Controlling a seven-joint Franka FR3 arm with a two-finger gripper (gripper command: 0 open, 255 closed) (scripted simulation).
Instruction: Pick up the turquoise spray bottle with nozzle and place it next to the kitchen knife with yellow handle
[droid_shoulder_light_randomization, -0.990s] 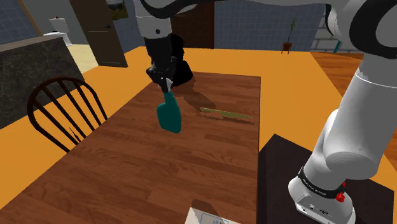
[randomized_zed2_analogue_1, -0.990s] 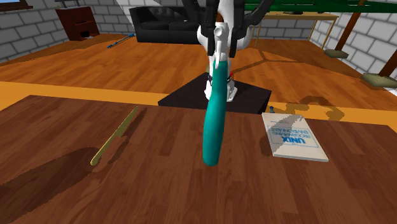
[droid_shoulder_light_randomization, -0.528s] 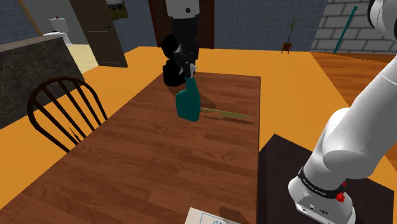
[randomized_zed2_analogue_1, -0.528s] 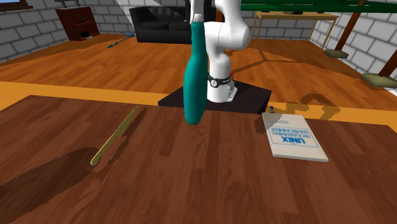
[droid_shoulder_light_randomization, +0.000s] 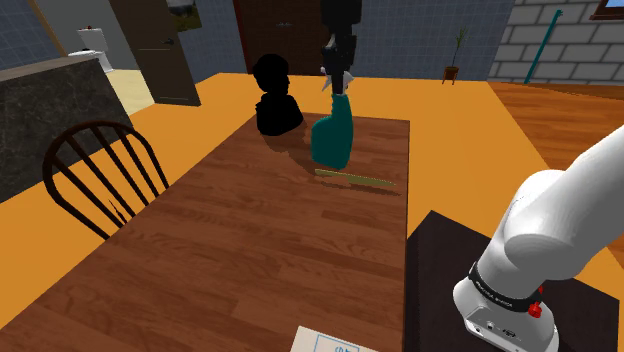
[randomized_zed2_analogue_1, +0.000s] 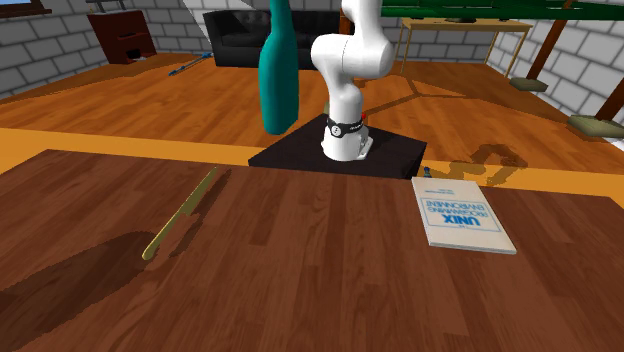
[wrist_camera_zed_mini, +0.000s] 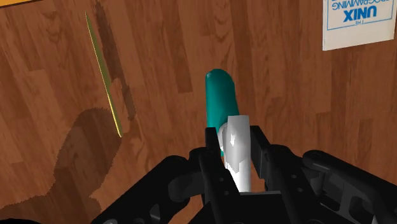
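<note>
A teal spray bottle (droid_shoulder_light_randomization: 332, 138) with a white nozzle (wrist_camera_zed_mini: 236, 149) hangs in the air over the wooden table (droid_shoulder_light_randomization: 250, 240), body pointing down. My black gripper (droid_shoulder_light_randomization: 338, 75) is shut on the nozzle end, and its fingers (wrist_camera_zed_mini: 210, 160) clasp the nozzle from both sides (wrist_camera_zed_mini: 235, 162). The thin yellowish knife (droid_shoulder_light_randomization: 355, 179) lies flat on the table, just in front of the bottle in the shoulder view. In the second exterior view the bottle (randomized_zed2_analogue_1: 276, 75) hangs high, to the upper right of the knife (randomized_zed2_analogue_1: 183, 213). Seen from the wrist, the knife (wrist_camera_zed_mini: 105, 76) lies off to one side of the bottle (wrist_camera_zed_mini: 219, 95).
A black bust (droid_shoulder_light_randomization: 275, 98) stands at the table's far end, left of the bottle in the shoulder view. A white book (randomized_zed2_analogue_1: 460, 213) lies near the table edge by my stand (randomized_zed2_analogue_1: 340, 152). A dark wooden chair (droid_shoulder_light_randomization: 100, 170) sits along the table's left side.
My gripper has carried the bottle to the right and farther away in the shoulder view, over toward the knife. In the second exterior view it has moved left and higher.
</note>
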